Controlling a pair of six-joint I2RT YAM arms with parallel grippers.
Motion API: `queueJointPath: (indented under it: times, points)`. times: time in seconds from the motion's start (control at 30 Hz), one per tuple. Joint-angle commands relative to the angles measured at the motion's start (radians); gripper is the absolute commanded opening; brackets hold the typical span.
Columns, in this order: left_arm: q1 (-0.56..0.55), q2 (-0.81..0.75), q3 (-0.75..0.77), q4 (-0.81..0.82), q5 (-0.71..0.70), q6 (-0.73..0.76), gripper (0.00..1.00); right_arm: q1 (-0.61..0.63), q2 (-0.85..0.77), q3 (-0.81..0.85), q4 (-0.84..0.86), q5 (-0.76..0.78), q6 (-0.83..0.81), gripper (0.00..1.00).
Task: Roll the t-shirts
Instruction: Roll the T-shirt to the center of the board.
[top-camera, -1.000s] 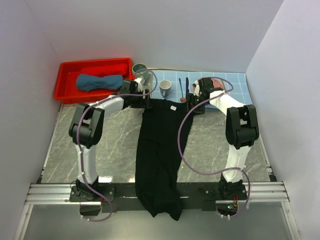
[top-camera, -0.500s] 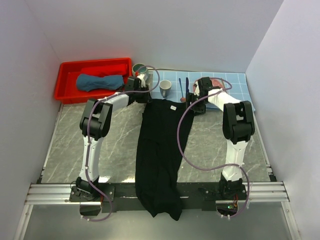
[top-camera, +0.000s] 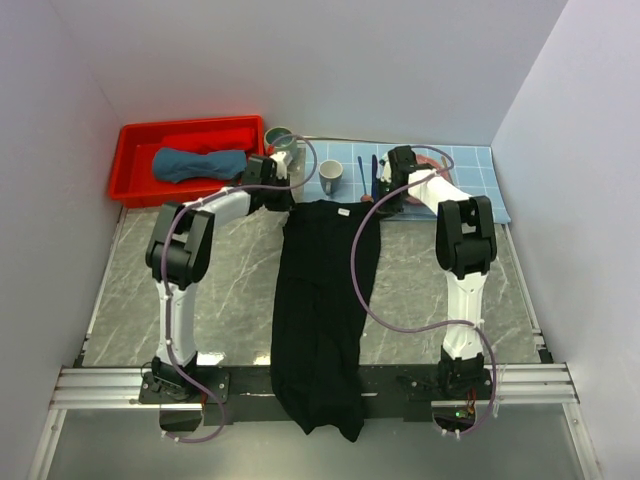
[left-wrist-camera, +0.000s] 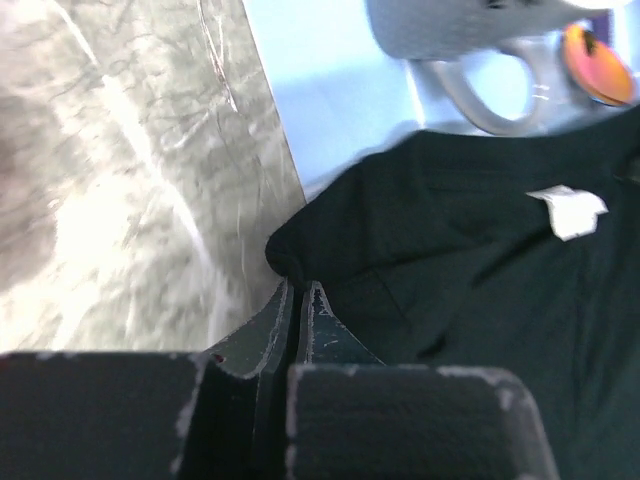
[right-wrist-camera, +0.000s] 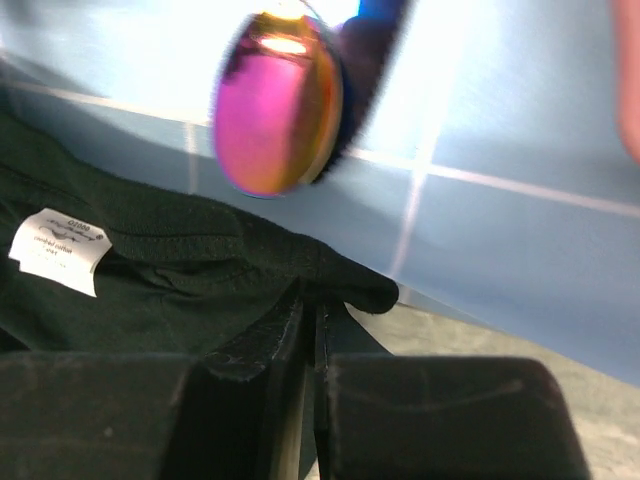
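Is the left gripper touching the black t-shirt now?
Touching. The left wrist view shows it: the left gripper has its jaws shut on the corner of the black t-shirt, and the cloth runs in between them.

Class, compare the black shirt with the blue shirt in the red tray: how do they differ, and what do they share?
The black shirt lies flat as a long strip on the table; the blue shirt is a rolled bundle in the red tray. The left end effector and right end effector pinch the black shirt's far corners; nothing touches the blue shirt. Both are cloth.
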Motion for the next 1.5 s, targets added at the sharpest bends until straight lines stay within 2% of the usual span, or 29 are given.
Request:
queueJointPath:
  times: [0.0, 0.2, 0.53, 0.9, 1.0, 1.07, 1.17, 1.2, 1.23, 1.27, 1.33, 1.47]
  points:
    - [0.023, -0.155, -0.040, -0.012, -0.005, 0.054, 0.01, 0.047, -0.005, 0.067, 0.029, -0.017, -0.056, 0.08]
    - [0.060, -0.242, -0.099, -0.034, -0.014, 0.083, 0.01, 0.104, -0.025, 0.104, 0.018, -0.038, -0.059, 0.08]
    - [0.146, -0.311, -0.150, -0.046, -0.055, 0.146, 0.01, 0.216, 0.045, 0.205, 0.057, -0.026, -0.048, 0.08]
    - [0.203, -0.213, -0.028, -0.034, -0.086, 0.213, 0.01, 0.249, 0.153, 0.349, 0.098, 0.090, -0.085, 0.08]
    - [0.204, -0.189, -0.002, -0.034, -0.085, 0.213, 0.02, 0.250, 0.168, 0.363, 0.112, 0.120, -0.091, 0.13]
    - [0.204, -0.184, 0.006, -0.034, -0.080, 0.212, 0.10, 0.250, 0.168, 0.366, 0.121, 0.115, -0.088, 0.15]
    - [0.204, -0.193, 0.000, -0.036, -0.081, 0.210, 0.27, 0.249, 0.158, 0.365, 0.127, 0.115, -0.081, 0.38]
    - [0.204, -0.196, -0.001, -0.039, -0.078, 0.212, 0.32, 0.249, 0.150, 0.365, 0.126, 0.121, -0.078, 0.43]
    - [0.204, -0.208, -0.004, -0.046, -0.084, 0.212, 0.43, 0.250, 0.145, 0.363, 0.120, 0.123, -0.073, 0.46]
    - [0.204, -0.218, -0.004, -0.054, -0.104, 0.210, 0.47, 0.249, 0.136, 0.360, 0.114, 0.126, -0.071, 0.51]
    - [0.207, -0.268, -0.006, -0.086, -0.137, 0.209, 0.58, 0.250, 0.092, 0.342, 0.092, 0.130, -0.076, 0.54]
    - [0.212, -0.425, -0.059, -0.149, -0.180, 0.171, 0.71, 0.235, -0.046, 0.192, 0.055, 0.103, -0.078, 0.59]
